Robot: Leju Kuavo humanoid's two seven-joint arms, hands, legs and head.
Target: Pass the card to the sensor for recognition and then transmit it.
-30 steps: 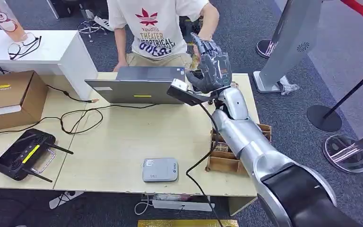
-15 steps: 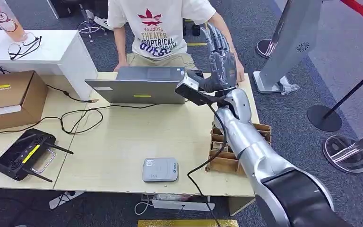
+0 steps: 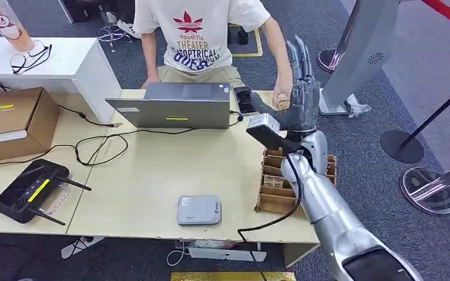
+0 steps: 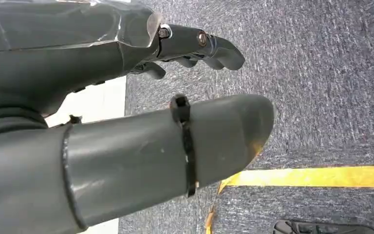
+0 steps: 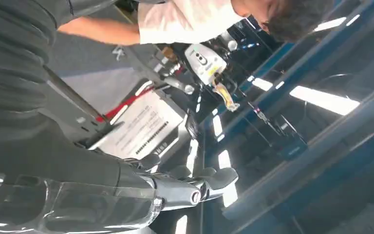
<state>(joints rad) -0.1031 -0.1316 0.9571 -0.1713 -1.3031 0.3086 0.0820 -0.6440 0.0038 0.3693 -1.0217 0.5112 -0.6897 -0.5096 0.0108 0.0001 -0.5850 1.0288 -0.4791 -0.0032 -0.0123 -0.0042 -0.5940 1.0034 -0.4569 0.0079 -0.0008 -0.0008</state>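
Right arm [image 3: 322,199] reaches up and forward from lower right, forearm raised, wrist upright. Right hand [image 3: 300,96] is held high with fingers [image 3: 299,55] straight, pointing up and close together, thumb out to the side, nothing in it. Left hand [image 4: 126,97] hangs low toward the floor, fingers [image 4: 209,46] loosely curled, thumb [image 4: 175,146] extended, holding nothing.

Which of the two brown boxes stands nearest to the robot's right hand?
The compartmented cardboard box at the table's right edge, just below the right hand; the closed cardboard box sits far left.
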